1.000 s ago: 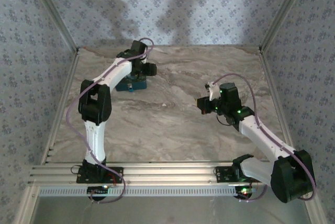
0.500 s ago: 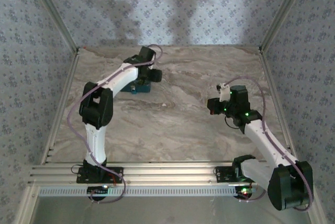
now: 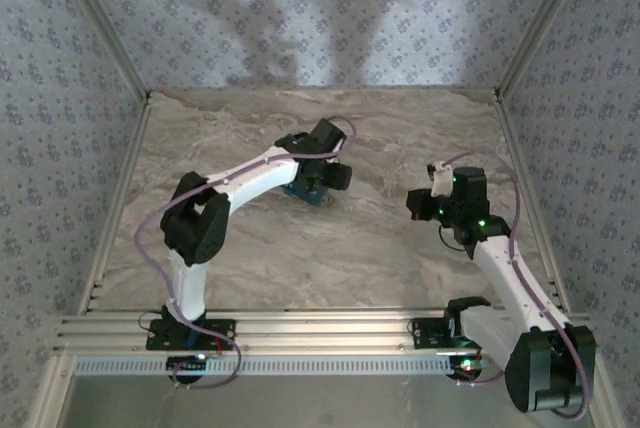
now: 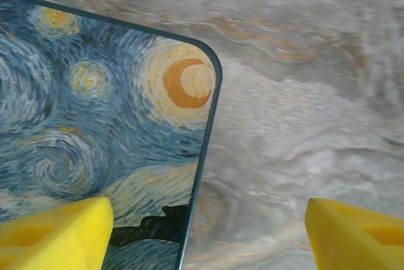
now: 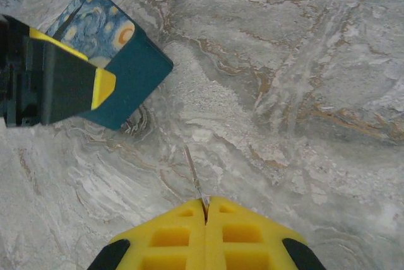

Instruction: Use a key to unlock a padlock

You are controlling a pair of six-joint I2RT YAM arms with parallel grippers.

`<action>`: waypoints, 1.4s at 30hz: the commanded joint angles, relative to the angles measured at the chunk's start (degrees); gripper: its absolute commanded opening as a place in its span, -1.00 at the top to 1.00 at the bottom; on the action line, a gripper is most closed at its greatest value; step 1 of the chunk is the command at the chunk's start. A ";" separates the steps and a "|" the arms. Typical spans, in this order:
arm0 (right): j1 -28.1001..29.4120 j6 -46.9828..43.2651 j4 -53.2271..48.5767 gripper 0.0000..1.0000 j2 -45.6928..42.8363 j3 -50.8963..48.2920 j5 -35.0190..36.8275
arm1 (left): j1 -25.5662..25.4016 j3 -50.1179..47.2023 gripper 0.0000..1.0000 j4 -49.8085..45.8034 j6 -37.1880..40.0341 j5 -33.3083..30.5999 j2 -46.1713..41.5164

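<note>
Top view: the left gripper has swung from the upper left of the table toward frame centre, and the blue starry tin has travelled with it. Its fingers stand wide: one over the tin's painted lid, the other well clear above bare marble. The right gripper, now slightly further right, remains pinched tight on the key, whose thin silvery blade juts from between the yellow pads. Where the padlock lies cannot be told.
</note>
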 commanded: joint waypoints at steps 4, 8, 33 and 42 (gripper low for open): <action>-3.06 0.20 -4.66 1.00 -3.52 -0.05 -0.48 | -5.04 -0.46 -0.58 -0.15 -5.12 9.39 3.47; -3.89 0.43 -3.84 1.00 -3.74 -0.66 -1.70 | -5.27 4.07 -0.57 -0.70 -4.86 11.30 6.21; 9.20 6.08 12.54 1.00 14.67 4.44 -10.39 | 2.37 -31.91 -0.80 22.76 1.81 4.76 -30.60; 11.73 10.09 15.42 1.00 29.45 14.07 -12.92 | 5.01 -54.03 -0.92 48.54 -0.27 5.67 -36.20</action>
